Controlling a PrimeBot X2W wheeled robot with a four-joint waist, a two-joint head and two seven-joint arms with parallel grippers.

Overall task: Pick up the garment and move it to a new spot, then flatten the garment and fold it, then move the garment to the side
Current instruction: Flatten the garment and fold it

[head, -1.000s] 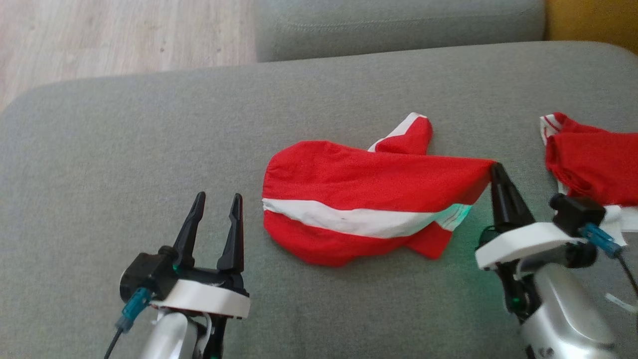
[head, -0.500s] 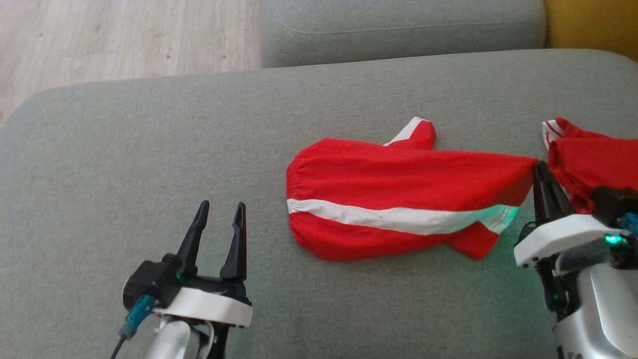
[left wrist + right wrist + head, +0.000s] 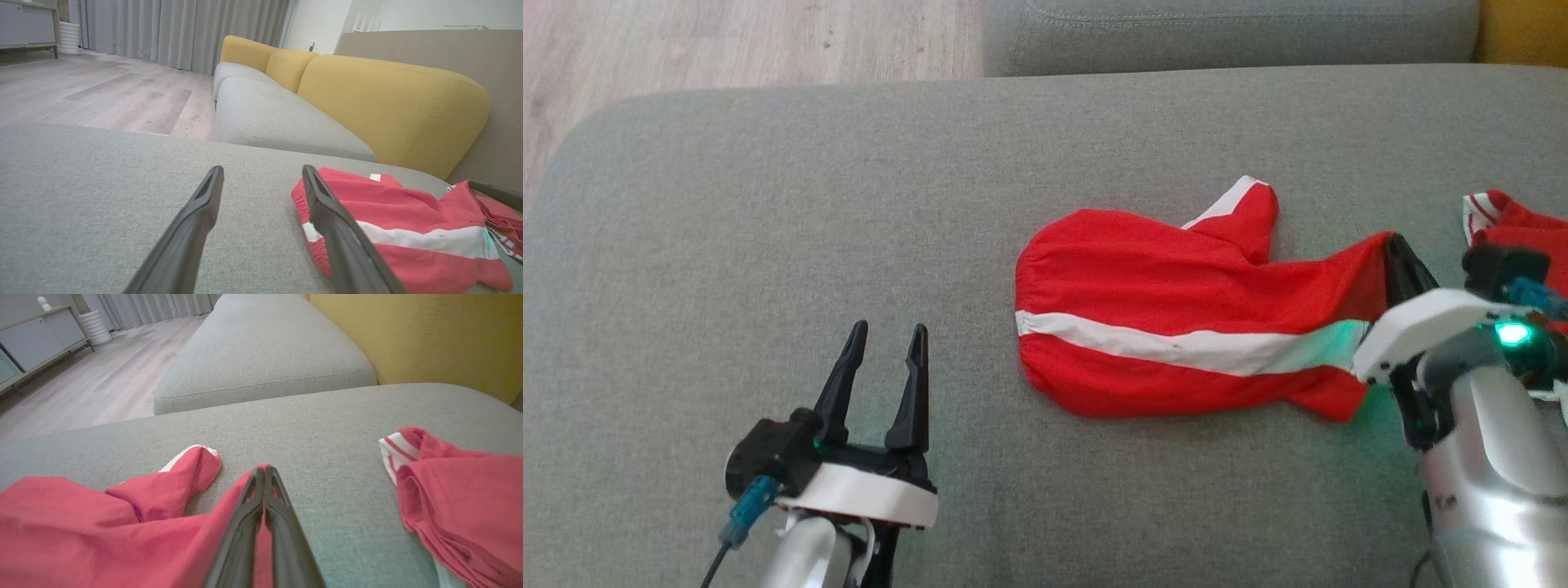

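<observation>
A red garment (image 3: 1168, 310) with a white stripe lies spread on the grey couch cushion (image 3: 768, 245), right of centre in the head view. My right gripper (image 3: 1393, 245) is shut on its right corner, lifting that edge slightly; the right wrist view shows the fingers (image 3: 264, 477) pinched together with red cloth (image 3: 102, 531) around them. My left gripper (image 3: 882, 339) stands open at the lower left, apart from the garment, holding nothing. In the left wrist view the garment (image 3: 408, 220) lies just right of the open left gripper (image 3: 261, 171).
A second red and white garment (image 3: 1515, 237) lies at the far right of the cushion, also visible as a red pile (image 3: 457, 498) in the right wrist view. Another grey cushion (image 3: 1225, 37) adjoins at the back, with yellow backrests (image 3: 392, 106). Wooden floor (image 3: 727, 41) lies beyond the cushion's left edge.
The right gripper has dragged the garment to the right by its corner, toward the second garment, then lowered that corner a little. The camera has shifted too. The left gripper has stayed put and open.
</observation>
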